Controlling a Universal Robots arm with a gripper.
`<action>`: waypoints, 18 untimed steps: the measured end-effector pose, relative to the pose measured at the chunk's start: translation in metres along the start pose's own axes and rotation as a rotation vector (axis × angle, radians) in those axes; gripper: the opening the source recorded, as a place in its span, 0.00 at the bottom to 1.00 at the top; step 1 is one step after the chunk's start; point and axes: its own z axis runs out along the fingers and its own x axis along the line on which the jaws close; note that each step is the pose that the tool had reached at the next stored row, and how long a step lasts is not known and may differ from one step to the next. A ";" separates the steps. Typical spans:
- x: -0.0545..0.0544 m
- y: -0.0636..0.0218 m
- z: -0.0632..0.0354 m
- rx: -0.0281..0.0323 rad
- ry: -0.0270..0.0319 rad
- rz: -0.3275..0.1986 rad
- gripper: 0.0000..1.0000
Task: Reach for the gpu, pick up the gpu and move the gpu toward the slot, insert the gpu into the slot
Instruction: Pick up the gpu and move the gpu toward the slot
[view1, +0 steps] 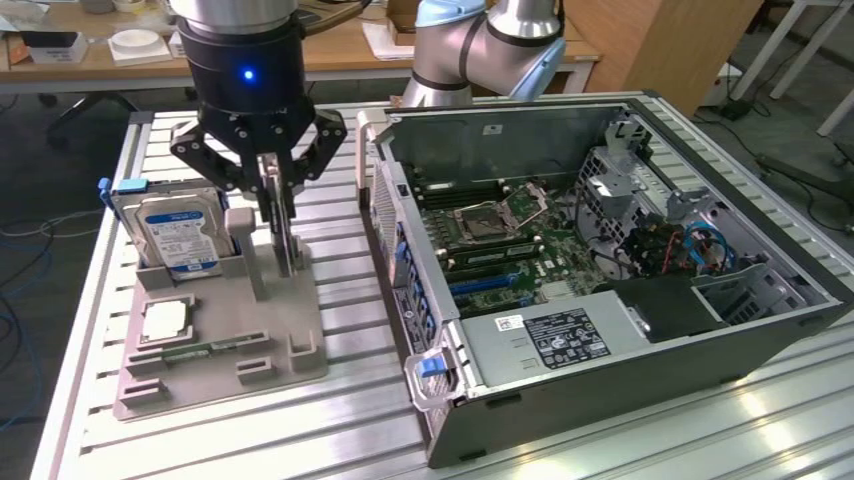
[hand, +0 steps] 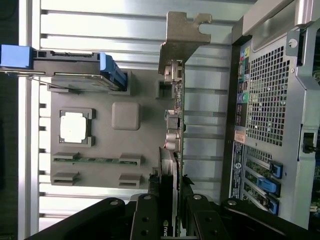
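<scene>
The gpu stands on its edge in the grey holder, a thin card seen edge-on. My gripper comes down on it from above, with a finger on each side of the card and shut on it. In the wrist view the gpu runs away from the gripper, and its silver end bracket is at the far end. The slot is a blue strip on the green motherboard inside the open computer case, on the exterior view's right.
On the holder stand a silver-blue hard drive, a square CPU chip and a narrow memory stick. A grey power supply lies in the case beside the slot. The case's rear wall is close beside the card.
</scene>
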 end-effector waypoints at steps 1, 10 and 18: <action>0.000 0.0000 -0.0002 0.0002 0.0000 0.000 0.26; 0.000 0.0000 -0.0019 0.0016 0.0000 0.000 0.26; 0.000 0.0000 -0.0045 0.0041 0.0002 0.000 0.26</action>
